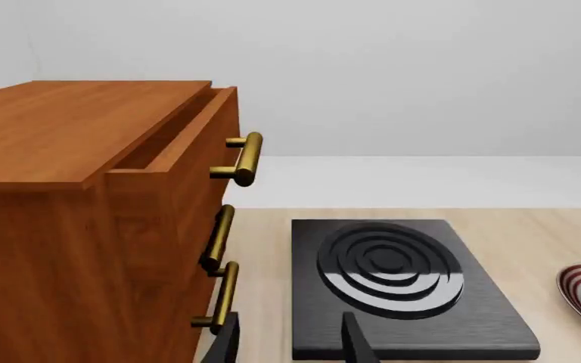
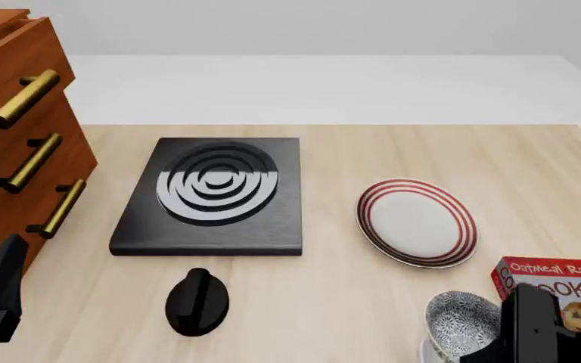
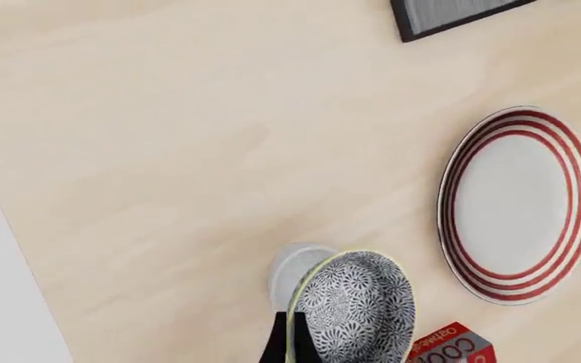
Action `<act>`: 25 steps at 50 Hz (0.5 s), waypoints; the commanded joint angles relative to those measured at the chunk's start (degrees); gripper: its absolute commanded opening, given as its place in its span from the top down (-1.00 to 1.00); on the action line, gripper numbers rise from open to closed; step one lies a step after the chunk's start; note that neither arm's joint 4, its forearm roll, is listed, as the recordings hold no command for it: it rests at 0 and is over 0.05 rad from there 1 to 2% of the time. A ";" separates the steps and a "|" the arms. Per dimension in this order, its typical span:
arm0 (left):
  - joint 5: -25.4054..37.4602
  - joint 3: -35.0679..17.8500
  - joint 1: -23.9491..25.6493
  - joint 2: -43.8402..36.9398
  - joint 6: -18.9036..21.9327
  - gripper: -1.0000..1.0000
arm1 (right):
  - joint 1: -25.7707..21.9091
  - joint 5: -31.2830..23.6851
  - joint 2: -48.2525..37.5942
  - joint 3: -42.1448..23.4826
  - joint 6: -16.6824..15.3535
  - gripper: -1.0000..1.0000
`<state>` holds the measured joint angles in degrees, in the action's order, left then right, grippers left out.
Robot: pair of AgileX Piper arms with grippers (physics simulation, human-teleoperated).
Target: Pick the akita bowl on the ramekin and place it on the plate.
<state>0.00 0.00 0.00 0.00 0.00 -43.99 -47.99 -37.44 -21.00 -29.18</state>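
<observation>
Speckled grey bowl (image 3: 356, 306) is tilted over the white ramekin (image 3: 293, 266), right claw (image 3: 293, 349) pinching its rim. Likely rigid, slick, breakable; rim hold suits. Plate (image 3: 517, 203) near. Left claw (image 1: 288, 340) wide.

**Me:** Feeds look clean on my end. Bright, flat, even light in all three views, no blur anywhere, everything sharp right to the edges with no lens bending.

**Other op:** Any shadows?

**Me:** Barely. I see a soft dark edge under the stove (image 2: 209, 195) and a faint one by the plate (image 2: 417, 222). The only real glare is a pale sheen across the burner rings (image 1: 392, 266). The cabinet front (image 1: 139, 272) runs darker than its top.
</observation>
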 commanded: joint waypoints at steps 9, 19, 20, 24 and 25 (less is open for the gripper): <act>0.00 0.00 0.00 0.00 0.00 -1.00 | 2.90 -7.85 4.89 -8.00 -4.54 1.00; 0.00 0.00 0.00 0.00 0.00 -1.00 | 4.46 -9.22 3.91 -12.08 -7.39 1.00; 0.00 0.00 0.00 0.00 0.00 -1.00 | 4.47 -9.12 3.68 -12.39 -7.36 1.00; 0.00 0.00 0.00 0.00 0.00 -1.00 | 5.56 -9.02 2.99 -14.41 -8.12 1.00; 0.00 0.00 0.00 0.00 0.00 -1.00 | 5.88 -8.91 2.95 -14.53 -8.54 1.00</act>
<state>0.00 0.00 0.00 0.00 0.00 -40.13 -56.11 -33.96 -31.45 -35.43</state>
